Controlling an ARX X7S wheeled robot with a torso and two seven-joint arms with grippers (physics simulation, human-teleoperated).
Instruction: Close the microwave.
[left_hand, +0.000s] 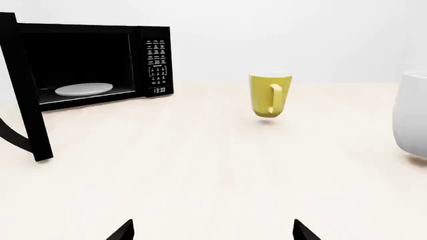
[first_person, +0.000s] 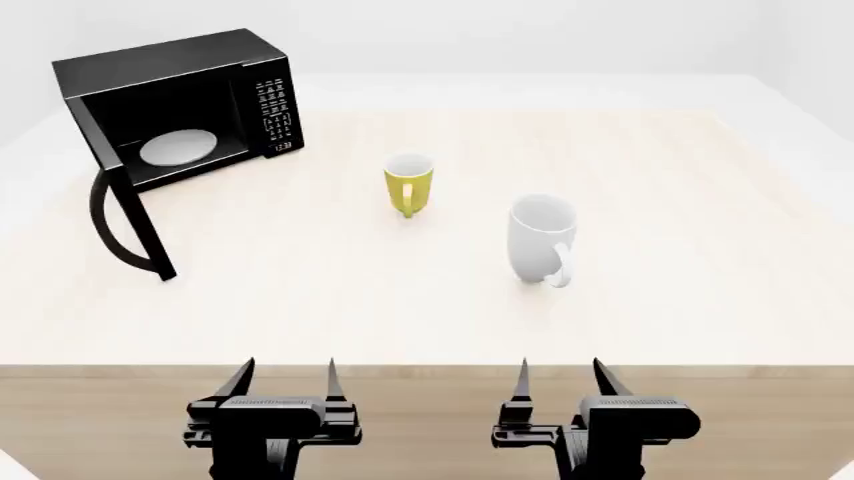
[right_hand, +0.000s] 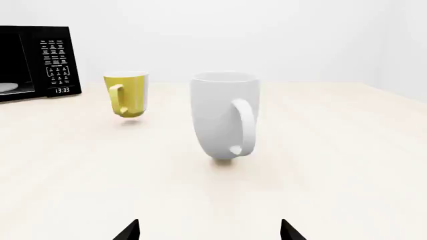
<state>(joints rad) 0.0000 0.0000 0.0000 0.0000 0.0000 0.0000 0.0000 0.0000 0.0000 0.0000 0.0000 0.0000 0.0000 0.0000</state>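
Hovering at the near edge of the table (first_person: 441, 320), both grippers sit well short of any object; judged stage: approach not yet begun, door fully open.

Left gripper (first_person: 283, 385): fingers spread apart, nothing between them, touching nothing. In the left wrist view only the two fingertips (left_hand: 123, 231) show, with bare tabletop between.

Right gripper (first_person: 558, 382): likewise parted and empty, no contact.

Outward from the right gripper: white mug (first_person: 542, 238), upright, handle toward the robot. Further out and toward the left, yellow mug (first_person: 408, 183), upright, well apart from the white one.

Task object: microwave (first_person: 200, 95) at the far left corner of the table, keypad panel (first_person: 272, 118) on its right side, white round plate (first_person: 178, 148) inside the cavity. Its door (first_person: 120, 195) is swung out toward the robot, hinged on the left, curved handle (first_person: 107, 225) on the outer face.

Next move, as a judgement: left arm is nearer; it must reach forward to the door's outer side and push it rightward and back until it shuts. Mugs lie clear of that sweep.
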